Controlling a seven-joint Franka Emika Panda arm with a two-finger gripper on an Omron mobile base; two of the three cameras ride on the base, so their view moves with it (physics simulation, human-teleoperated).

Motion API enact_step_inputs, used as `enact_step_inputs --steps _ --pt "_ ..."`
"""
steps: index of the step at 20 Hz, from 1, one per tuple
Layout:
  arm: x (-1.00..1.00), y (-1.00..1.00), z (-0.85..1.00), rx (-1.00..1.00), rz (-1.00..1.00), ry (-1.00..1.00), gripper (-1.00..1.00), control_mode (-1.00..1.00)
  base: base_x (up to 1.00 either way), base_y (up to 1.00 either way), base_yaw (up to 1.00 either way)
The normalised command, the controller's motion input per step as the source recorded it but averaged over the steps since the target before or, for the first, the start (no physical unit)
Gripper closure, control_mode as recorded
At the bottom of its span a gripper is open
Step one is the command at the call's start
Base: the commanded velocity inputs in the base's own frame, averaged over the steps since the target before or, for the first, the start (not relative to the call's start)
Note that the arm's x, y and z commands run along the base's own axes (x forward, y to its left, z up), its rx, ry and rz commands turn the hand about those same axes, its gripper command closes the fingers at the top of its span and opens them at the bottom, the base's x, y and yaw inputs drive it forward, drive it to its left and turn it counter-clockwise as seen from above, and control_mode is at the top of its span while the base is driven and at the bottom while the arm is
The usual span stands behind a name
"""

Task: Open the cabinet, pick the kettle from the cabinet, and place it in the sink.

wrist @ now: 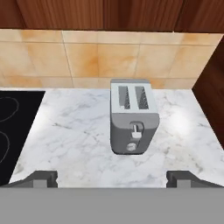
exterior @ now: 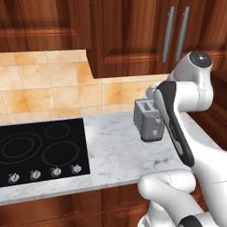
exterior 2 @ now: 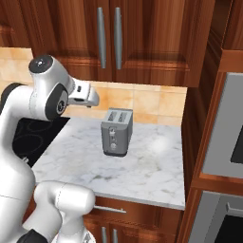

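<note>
The cabinet point(exterior 2: 147, 38) hangs on the wall above the counter, both panelled doors shut. Its two long silver bar handles point(exterior 2: 109, 38) stand side by side at the middle. In the left base view the same cabinet point(exterior: 128, 40) fills the top, with its handles point(exterior: 175, 33) at the upper right. My gripper point(wrist: 113, 178) is open, its two dark fingertips point(wrist: 43, 178) far apart with nothing between them. It hangs above the counter, below the cabinet doors, and looks down at the counter. The kettle is hidden. The sink is out of view.
A boxy grey two-slot toaster point(wrist: 132, 118) stands on the white marble counter point(wrist: 74, 140) near the tiled back wall. A black glass cooktop point(exterior: 40, 150) lies to the left. A tall wooden unit with a built-in oven point(exterior 2: 223, 128) bounds the counter on the right.
</note>
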Motion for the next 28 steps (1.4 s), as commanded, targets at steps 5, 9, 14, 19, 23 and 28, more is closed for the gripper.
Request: enact_step_inputs --steps 5,9,14,19,23,28 --pt "0.00 -0.24 0.32 0.00 -0.07 -0.03 -1.00 -1.00 0.00 0.00 0.00" --pt "0.00 -0.21 0.27 0.00 0.00 0.00 -1.00 -1.00 0.00 0.00 0.00" --pt "0.02 -0.15 0.25 0.02 0.00 0.00 -1.00 -1.00 0.00 0.00 0.00" --pt "0.04 -0.06 0.22 0.04 0.06 -0.04 -1.00 -1.00 0.00 0.00 0.00" --pt "0.06 0.00 0.23 0.01 0.08 -0.06 -1.00 -1.00 0.00 0.00 0.00" --pt "0.08 0.00 0.23 0.02 0.08 -0.03 -1.00 -1.00 0.00 0.00 0.00"
